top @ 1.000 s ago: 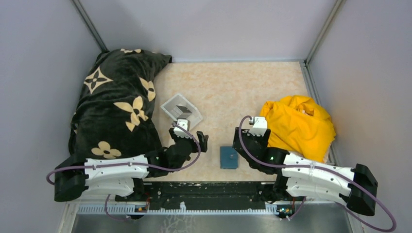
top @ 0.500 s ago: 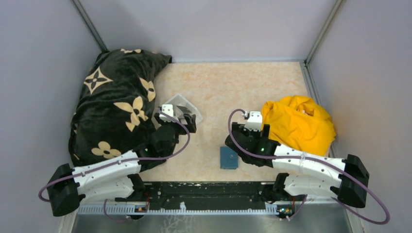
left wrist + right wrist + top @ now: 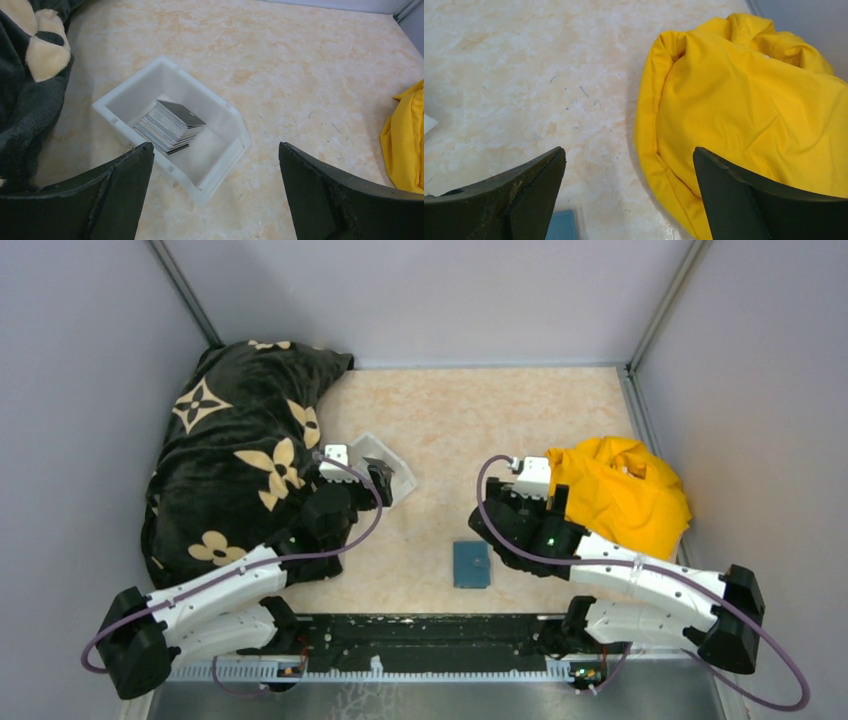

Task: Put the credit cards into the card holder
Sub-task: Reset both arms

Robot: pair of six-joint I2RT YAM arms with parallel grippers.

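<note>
While the cards (image 3: 172, 127) sit stacked in the white tray (image 3: 127, 87), I see my left gripper (image 3: 215, 152) spread wide over its near edge, holding nothing. The teal wallet (image 3: 471, 564) lies flat on the table (image 3: 480, 420) near my right gripper (image 3: 629, 152), which is equally wide and empty, beside a yellow cloth (image 3: 749, 110).

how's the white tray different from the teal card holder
The tray is a translucent white box with raised walls; the card holder is teal and flat. The tray holds a stack of cards; the card holder bears nothing. The tray is larger than the card holder. Both rest on the table.
</note>
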